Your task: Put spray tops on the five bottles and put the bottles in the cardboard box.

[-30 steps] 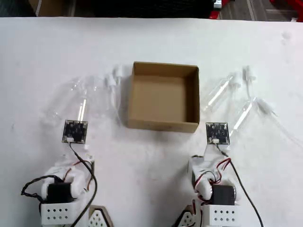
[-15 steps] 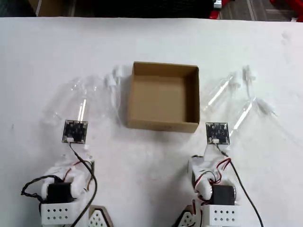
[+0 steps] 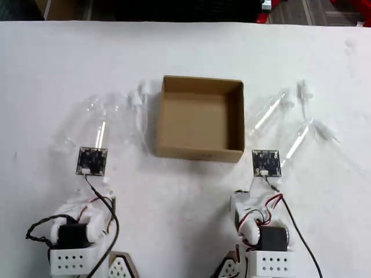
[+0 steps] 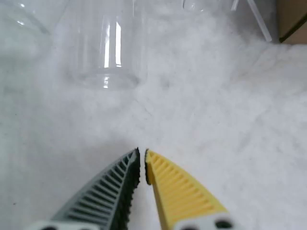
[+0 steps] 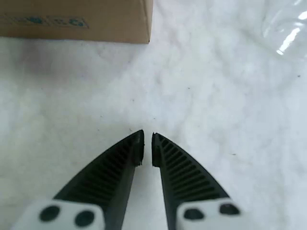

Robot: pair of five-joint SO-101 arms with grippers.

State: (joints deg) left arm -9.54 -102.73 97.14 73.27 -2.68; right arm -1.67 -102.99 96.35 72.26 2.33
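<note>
While both arms sit folded low at the near edge of the table (image 3: 185, 46), the box (image 3: 200, 153) stands open and upright in the middle, its brown floor showing bare from wall to wall. All the bottles lie outside it, on their sides. The left bottles (image 3: 87, 119) form a close cluster of clear plastic just beside the box's left wall, too glassy for me to count. White spray tops (image 3: 139, 95) lie between them and the box's far left corner, a thin tube trailing toward the near side. On the other side the two right bottles (image 3: 265, 116) lie slanted and roughly parallel, near the box's right wall but apart from it. More spray tops (image 3: 304, 90) lie by their far ends; whether any top is seated on a neck I cannot tell. The left gripper (image 4: 142, 162), one finger grey and one yellow, is closed down to a hairline gap at the tips and has hold of nothing. It hangs over bare table, and the round base of one of the left bottles (image 4: 106, 48) lies ahead of the tips, well apart from them. The right gripper (image 5: 147, 143), both fingers black, is likewise pinched nearly together with nothing between. The box's near wall lies ahead of it and to its left, apart from the tips, and a bit of one of the right bottles (image 5: 288, 28) lies ahead to its right, also apart.
</note>
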